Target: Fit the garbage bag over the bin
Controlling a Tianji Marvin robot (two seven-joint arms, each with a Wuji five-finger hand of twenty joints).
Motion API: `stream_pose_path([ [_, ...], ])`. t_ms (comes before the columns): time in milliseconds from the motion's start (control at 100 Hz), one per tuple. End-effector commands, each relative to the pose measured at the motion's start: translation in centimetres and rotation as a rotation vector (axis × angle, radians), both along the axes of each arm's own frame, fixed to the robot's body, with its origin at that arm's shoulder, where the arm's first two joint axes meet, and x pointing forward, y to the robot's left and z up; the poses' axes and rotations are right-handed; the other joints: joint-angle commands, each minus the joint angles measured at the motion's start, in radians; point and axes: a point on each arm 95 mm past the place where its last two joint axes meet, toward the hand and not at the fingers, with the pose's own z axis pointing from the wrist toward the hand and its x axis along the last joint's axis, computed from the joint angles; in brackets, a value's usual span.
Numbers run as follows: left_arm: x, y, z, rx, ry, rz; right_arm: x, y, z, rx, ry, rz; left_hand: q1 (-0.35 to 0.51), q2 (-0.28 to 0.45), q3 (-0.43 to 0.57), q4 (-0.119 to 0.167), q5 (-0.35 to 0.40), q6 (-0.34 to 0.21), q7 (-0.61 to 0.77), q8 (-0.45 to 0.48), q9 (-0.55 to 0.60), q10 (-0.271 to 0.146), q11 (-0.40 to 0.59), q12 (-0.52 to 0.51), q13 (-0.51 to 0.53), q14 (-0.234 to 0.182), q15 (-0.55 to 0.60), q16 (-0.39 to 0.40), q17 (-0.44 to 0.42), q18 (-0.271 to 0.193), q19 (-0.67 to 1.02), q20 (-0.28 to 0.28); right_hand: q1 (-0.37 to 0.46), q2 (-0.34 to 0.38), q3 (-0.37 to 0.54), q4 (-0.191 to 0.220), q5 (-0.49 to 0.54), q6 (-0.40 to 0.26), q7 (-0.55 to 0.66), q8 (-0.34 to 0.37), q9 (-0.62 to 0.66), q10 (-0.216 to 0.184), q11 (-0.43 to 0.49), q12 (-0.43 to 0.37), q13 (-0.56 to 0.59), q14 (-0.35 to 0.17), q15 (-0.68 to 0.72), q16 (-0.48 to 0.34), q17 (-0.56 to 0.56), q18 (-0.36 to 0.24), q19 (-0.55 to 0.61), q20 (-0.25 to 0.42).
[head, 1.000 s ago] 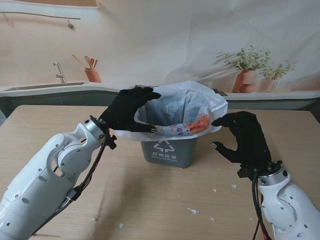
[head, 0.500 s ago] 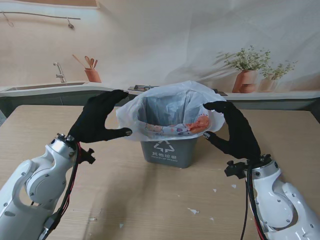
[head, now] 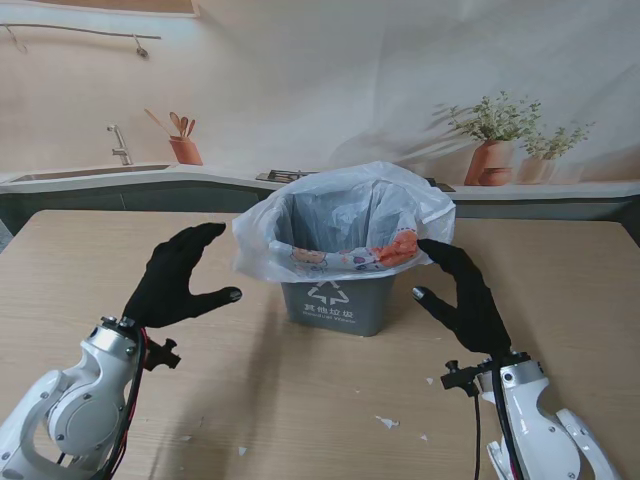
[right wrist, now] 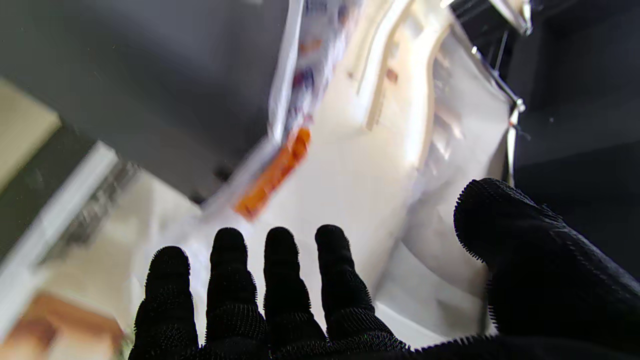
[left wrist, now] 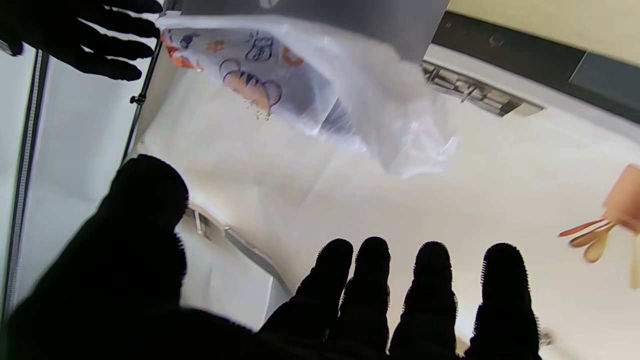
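Wooden table (head: 120, 240), kitchen backdrop behind. Grey bin (head: 337, 303) upright at centre, mouth up, garbage bag (head: 345, 215) folded over its rim. Left hand (head: 178, 278) and right hand (head: 462, 298) flank it, fingers spread, grasping nothing. Both wrist views show bag's printed hem (left wrist: 240, 75) hanging loose.

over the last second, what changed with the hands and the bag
Both hands drew back toward me. The left hand, earlier at the garbage bag's left rim, now hangs open beside it. The right hand dropped from the right rim and is open too. The bag remains draped over the bin, which has not moved.
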Motion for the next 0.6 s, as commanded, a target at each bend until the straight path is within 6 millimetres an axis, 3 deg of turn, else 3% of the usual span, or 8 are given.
stream_pose_path([
  [0, -0.3, -0.2, -2.4, -0.008, 0.080, 0.012, -0.3, -0.3, -1.4, -0.049, 0.044, -0.017, -0.018, -0.005, 0.019, 0.007, 0.012, 0.026, -0.023, -0.013, -0.024, 0.026, -0.007, -0.001, -0.035, 0.002, 0.011, -0.010, -0.010, -0.031, -0.022, -0.010, -0.019, 0.015, -0.019, 0.016, -0.027, 0.020, 0.000, -0.012, -0.031, -0.007, -0.018, -0.003, -0.034, -0.016, -0.015, -0.014, -0.020, -0.037, -0.027, 0.037],
  [110, 0.0, -0.3, -4.2, -0.043, 0.128, 0.036, -0.1, -0.5, -2.2, -0.070, 0.073, -0.025, -0.007, -0.022, 0.031, 0.006, 0.026, 0.034, -0.024, -0.014, -0.023, 0.040, -0.022, -0.009, -0.040, 0.008, 0.004, -0.013, -0.016, -0.024, -0.029, -0.013, -0.027, 0.013, -0.006, 0.015, -0.021, 0.056, -0.007, -0.017, -0.035, -0.003, 0.000, 0.005, -0.030, -0.015, -0.017, -0.015, -0.014, -0.034, -0.036, 0.042],
  [210, 0.3, -0.1, -4.8, -0.033, 0.164, 0.026, 0.2, -0.6, -2.9, -0.068, 0.104, -0.026, -0.015, -0.008, 0.043, 0.001, 0.016, 0.033, -0.047, -0.025, -0.023, 0.035, -0.054, -0.027, -0.046, -0.003, -0.049, -0.033, -0.025, -0.035, -0.121, -0.062, -0.022, 0.013, -0.005, 0.015, -0.018, 0.075, -0.004, -0.019, -0.032, 0.007, -0.010, 0.000, -0.028, -0.011, -0.011, -0.013, -0.011, -0.032, -0.039, 0.052],
  [340, 0.9, -0.1, -5.4, -0.046, 0.171, 0.042, 0.8, -0.7, -3.6, -0.066, 0.142, -0.027, -0.013, -0.016, 0.054, 0.002, 0.024, 0.035, -0.048, -0.025, -0.024, 0.039, -0.046, -0.023, -0.048, 0.002, -0.056, -0.021, -0.025, -0.028, -0.168, -0.079, -0.019, 0.023, 0.008, 0.013, -0.033, 0.077, -0.011, -0.024, -0.037, 0.007, -0.026, -0.009, -0.045, -0.016, -0.018, -0.015, -0.021, -0.042, -0.049, 0.058],
  [500, 1.0, 0.3, -5.9, -0.040, 0.209, 0.047, 1.1, -1.0, -4.4, -0.080, 0.174, -0.039, -0.010, -0.021, 0.064, 0.001, 0.036, 0.026, -0.030, -0.015, -0.021, 0.036, -0.016, -0.006, -0.045, 0.012, -0.021, 0.002, -0.023, -0.025, -0.107, -0.030, -0.012, 0.020, 0.005, 0.013, -0.019, 0.052, 0.003, -0.019, -0.030, 0.004, -0.028, -0.009, -0.041, -0.013, -0.009, -0.011, -0.021, -0.040, -0.046, 0.067],
  [590, 0.9, 0.4, -5.8, -0.052, 0.215, 0.049, 1.2, -1.2, -4.6, -0.076, 0.170, -0.051, -0.008, -0.023, 0.068, 0.001, 0.038, 0.028, -0.024, -0.011, -0.018, 0.036, -0.011, -0.004, -0.043, 0.013, -0.022, 0.000, -0.022, -0.024, -0.103, -0.029, -0.010, 0.018, 0.008, 0.013, -0.010, 0.043, 0.006, -0.018, -0.030, 0.002, -0.012, -0.001, -0.038, -0.013, -0.004, -0.009, -0.019, -0.037, -0.045, 0.071],
])
